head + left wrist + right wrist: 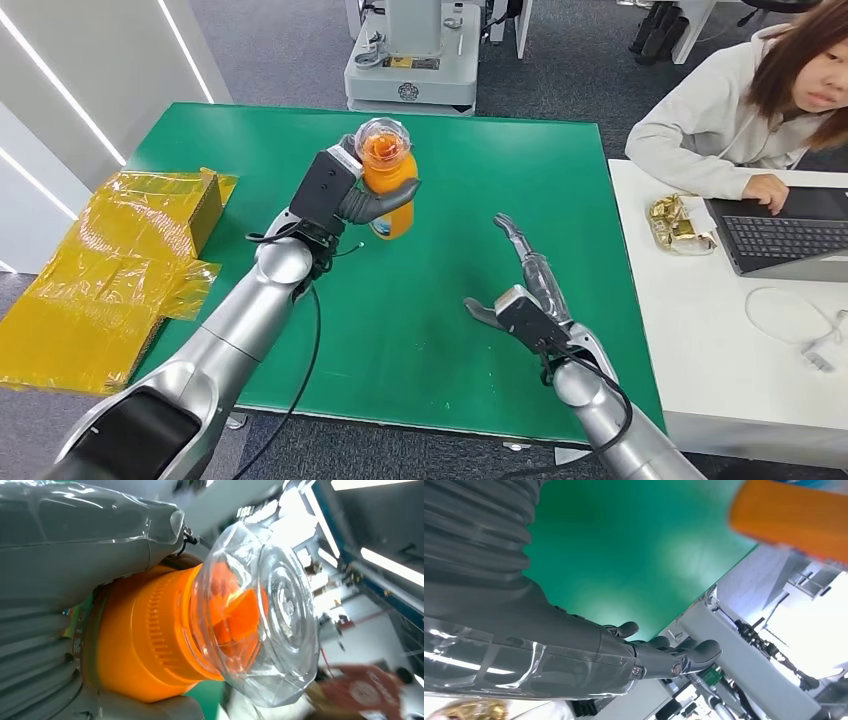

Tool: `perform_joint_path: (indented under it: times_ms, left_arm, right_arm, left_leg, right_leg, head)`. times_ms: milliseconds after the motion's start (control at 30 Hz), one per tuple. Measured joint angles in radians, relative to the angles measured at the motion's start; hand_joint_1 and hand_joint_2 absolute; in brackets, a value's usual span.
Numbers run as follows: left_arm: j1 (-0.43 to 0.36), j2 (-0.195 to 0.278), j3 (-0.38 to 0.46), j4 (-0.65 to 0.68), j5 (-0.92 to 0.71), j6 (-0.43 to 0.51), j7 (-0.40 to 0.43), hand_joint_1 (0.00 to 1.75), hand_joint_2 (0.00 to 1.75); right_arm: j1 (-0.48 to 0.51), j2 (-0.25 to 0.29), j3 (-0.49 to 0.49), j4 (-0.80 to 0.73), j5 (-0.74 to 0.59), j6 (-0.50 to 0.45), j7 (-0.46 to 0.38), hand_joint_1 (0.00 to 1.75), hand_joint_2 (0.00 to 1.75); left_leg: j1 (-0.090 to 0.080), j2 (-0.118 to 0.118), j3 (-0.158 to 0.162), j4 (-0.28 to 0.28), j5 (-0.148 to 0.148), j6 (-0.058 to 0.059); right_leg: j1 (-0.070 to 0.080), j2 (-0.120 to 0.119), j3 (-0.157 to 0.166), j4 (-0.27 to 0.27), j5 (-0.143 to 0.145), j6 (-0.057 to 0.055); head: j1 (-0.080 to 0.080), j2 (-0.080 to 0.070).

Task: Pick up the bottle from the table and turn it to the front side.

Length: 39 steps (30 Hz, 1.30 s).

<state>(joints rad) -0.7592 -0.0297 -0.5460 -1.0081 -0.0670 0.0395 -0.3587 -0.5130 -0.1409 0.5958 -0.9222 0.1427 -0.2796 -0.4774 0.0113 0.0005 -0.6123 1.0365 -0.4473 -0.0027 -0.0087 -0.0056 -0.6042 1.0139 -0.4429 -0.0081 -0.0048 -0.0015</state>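
Silver arms first, nearest to farthest: the right hand (pixel 527 300) hovers low over the green table (pixel 480 180), fingers spread and straight, holding nothing, pointing toward 12 o'clock. Further out, around 10 o'clock from it and well apart, the left hand (pixel 345 195) wraps its fingers around the orange bottle (pixel 389 190), lifted off the table. Its long axis is roughly upright, clear cap (pixel 260 610) on top. So any turn looks like the left wrist's job, about that upright axis.

One orange bottle (pixel 389 180), one green table (pixel 470 330), one laptop (pixel 790 240), one yellow-wrapped box (pixel 120 260).
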Motion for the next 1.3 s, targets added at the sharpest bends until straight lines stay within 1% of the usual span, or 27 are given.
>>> perform_joint_path:
  times_ms: [67,133,200,300,367,467,567,633,667,867,1067,1167,1300]
  left_arm:
    - [-0.012,0.024,0.000,0.003,-0.093,0.034,-0.004,1.75,1.75]
    - [-0.022,0.043,0.000,0.004,-0.151,0.057,-0.004,1.75,1.75]
    - [-0.032,0.057,0.000,0.006,-0.209,0.081,0.004,1.75,1.75]
    - [-0.045,0.076,-0.004,0.007,-0.367,0.147,0.031,1.75,1.75]
    - [-0.050,0.093,-0.014,0.007,-0.521,0.211,0.061,1.75,1.75]
    - [-0.049,0.120,-0.041,0.007,-0.828,0.289,0.141,1.75,1.75]
    - [-0.040,0.144,-0.074,0.006,-1.121,0.304,0.236,1.75,1.75]
    - [-0.024,0.155,-0.087,0.004,-1.260,0.307,0.275,1.75,1.75]
    - [-0.014,0.159,-0.089,0.002,-1.305,0.308,0.285,1.75,1.75]
    - [0.045,0.191,-0.090,-0.007,-1.424,0.281,0.331,1.75,1.75]
    - [0.105,0.230,-0.085,-0.007,-1.440,0.259,0.370,1.75,1.75]
    - [0.123,0.256,-0.085,-0.015,-1.440,0.230,0.435,1.75,1.75]
    - [0.148,0.310,-0.094,-0.037,-1.441,0.138,0.550,1.75,1.75]
  right_arm:
    - [0.048,-0.031,-0.019,-0.064,0.003,-0.007,0.001,0.00,1.75]
    - [0.085,-0.055,-0.037,-0.119,0.007,-0.012,0.002,0.00,1.75]
    - [0.113,-0.072,-0.052,-0.163,0.014,-0.019,0.003,0.00,1.75]
    - [0.163,-0.091,-0.078,-0.241,0.038,-0.034,0.007,0.00,1.75]
    - [0.209,-0.097,-0.103,-0.307,0.072,-0.046,0.018,0.00,1.75]
    - [0.295,-0.099,-0.156,-0.423,0.148,-0.049,0.042,0.00,1.75]
    - [0.373,-0.095,-0.214,-0.524,0.208,-0.036,0.053,0.00,1.75]
    - [0.411,-0.092,-0.251,-0.573,0.226,-0.025,0.052,0.00,1.75]
    - [0.427,-0.089,-0.268,-0.593,0.231,-0.021,0.050,0.00,1.75]
    - [0.516,-0.068,-0.358,-0.696,0.253,-0.018,0.041,0.00,1.75]
    - [0.572,-0.044,-0.433,-0.756,0.270,-0.012,0.036,0.00,1.75]
    - [0.592,-0.029,-0.465,-0.776,0.277,0.004,0.033,0.00,1.75]
    - [0.645,-0.011,-0.524,-0.807,0.276,0.021,0.016,0.00,1.75]
  left_leg:
    - [0.000,0.000,0.000,0.000,0.000,0.000]
    - [0.000,0.000,-0.001,0.000,0.000,0.000]
    - [0.000,0.000,-0.001,0.000,0.000,0.000]
    - [0.000,0.000,-0.001,0.000,0.000,0.000]
    - [0.000,0.000,0.000,0.000,0.000,0.000]
    - [0.000,-0.001,-0.001,0.000,0.000,0.000]
    - [0.000,-0.001,-0.001,-0.001,0.000,0.000]
    - [0.000,0.000,-0.001,-0.001,0.000,0.000]
    - [0.000,0.000,-0.001,-0.001,0.000,0.000]
    - [0.000,0.000,-0.001,-0.001,0.000,0.000]
    - [0.000,0.000,-0.001,-0.001,0.000,0.000]
    - [0.000,0.001,-0.001,-0.001,0.000,0.000]
    - [0.000,0.001,-0.001,-0.002,0.000,0.000]
  right_leg:
    - [0.000,0.000,0.000,0.000,0.000,0.000]
    - [0.000,0.000,0.000,0.000,0.000,0.000]
    - [0.000,0.000,0.000,0.000,0.000,0.000]
    - [0.000,0.000,0.000,0.000,0.000,0.000]
    - [0.000,0.000,0.000,0.000,0.000,0.000]
    - [0.000,-0.001,0.000,0.000,-0.001,0.000]
    - [0.000,-0.001,0.000,0.000,-0.001,0.000]
    - [0.000,-0.001,0.000,0.000,-0.001,0.000]
    - [0.000,0.000,0.000,0.000,-0.001,0.000]
    - [0.000,0.000,0.000,0.000,-0.001,0.000]
    - [0.000,0.000,-0.001,0.000,-0.001,0.000]
    - [0.000,0.000,-0.001,0.000,-0.001,0.000]
    - [0.000,0.001,-0.002,0.000,-0.002,0.000]
  head:
    - [0.000,0.000]
    - [0.000,0.000]
    - [0.000,0.000]
    - [0.000,0.000]
    - [0.000,0.000]
    - [0.000,0.000]
    - [0.000,0.000]
    - [0.000,0.000]
    - [0.000,0.000]
    - [0.000,0.000]
    - [0.000,0.000]
    - [0.000,0.000]
    - [0.000,0.000]
